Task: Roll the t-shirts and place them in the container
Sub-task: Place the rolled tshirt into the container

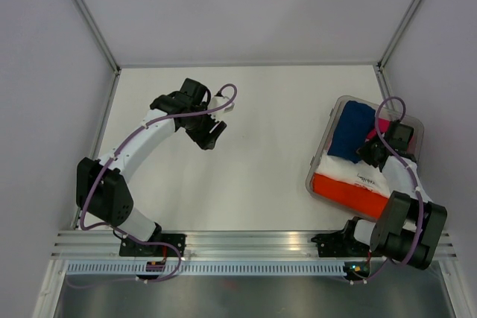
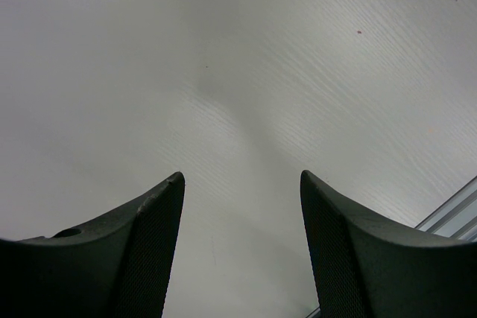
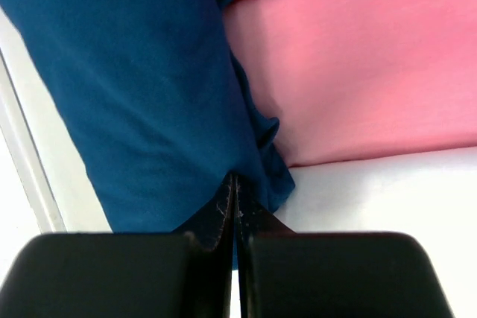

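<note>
Several folded t-shirts lie in a clear bin (image 1: 334, 113) at the right. A blue t-shirt (image 1: 352, 132) lies at its far left, a white one (image 1: 356, 171) in the middle, an orange one (image 1: 349, 192) at the near edge and a magenta one (image 1: 383, 124) behind. My right gripper (image 1: 370, 151) is down in the bin. In the right wrist view its jaws (image 3: 234, 178) are pressed together on the puckered edge of the blue t-shirt (image 3: 134, 87), beside a pink shirt (image 3: 358, 72). My left gripper (image 1: 212, 136) is open and empty over bare table (image 2: 242, 176).
The bin's rim and walls surround the right gripper. Grey walls close the table at the back and both sides. An aluminium rail (image 1: 246, 243) runs along the near edge; a piece of rail also shows in the left wrist view (image 2: 455, 214).
</note>
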`<act>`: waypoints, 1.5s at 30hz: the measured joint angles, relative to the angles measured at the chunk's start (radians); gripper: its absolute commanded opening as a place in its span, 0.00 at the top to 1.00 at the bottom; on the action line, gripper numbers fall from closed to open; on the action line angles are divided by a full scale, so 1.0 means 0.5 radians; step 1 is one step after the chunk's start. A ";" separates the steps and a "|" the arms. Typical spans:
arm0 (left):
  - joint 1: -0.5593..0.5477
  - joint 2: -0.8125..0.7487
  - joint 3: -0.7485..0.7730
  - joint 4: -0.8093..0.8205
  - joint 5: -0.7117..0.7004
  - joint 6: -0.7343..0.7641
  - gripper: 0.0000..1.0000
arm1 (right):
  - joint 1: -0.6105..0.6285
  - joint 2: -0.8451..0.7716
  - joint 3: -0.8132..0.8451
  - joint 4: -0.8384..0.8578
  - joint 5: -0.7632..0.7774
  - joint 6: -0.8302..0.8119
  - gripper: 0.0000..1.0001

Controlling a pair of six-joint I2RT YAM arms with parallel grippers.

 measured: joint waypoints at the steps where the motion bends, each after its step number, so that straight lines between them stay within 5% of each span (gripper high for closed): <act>1: 0.002 0.000 -0.003 0.002 0.000 0.000 0.31 | -0.011 0.008 0.000 0.007 -0.002 0.003 1.00; 24: 0.063 0.000 -0.029 0.043 0.000 0.018 0.31 | -0.182 0.142 0.005 0.050 0.050 -0.007 0.98; 33: 0.065 0.000 -0.029 0.043 0.000 0.027 0.31 | -0.182 -0.027 0.437 -0.087 0.114 -0.121 0.87; 43: 0.076 0.000 -0.031 0.052 -0.063 0.024 0.31 | -0.159 -0.107 0.478 -0.194 0.095 -0.259 0.50; 45: 0.092 -0.005 -0.054 0.085 -0.092 0.009 0.31 | -0.105 -0.157 0.481 -0.211 0.099 -0.311 0.14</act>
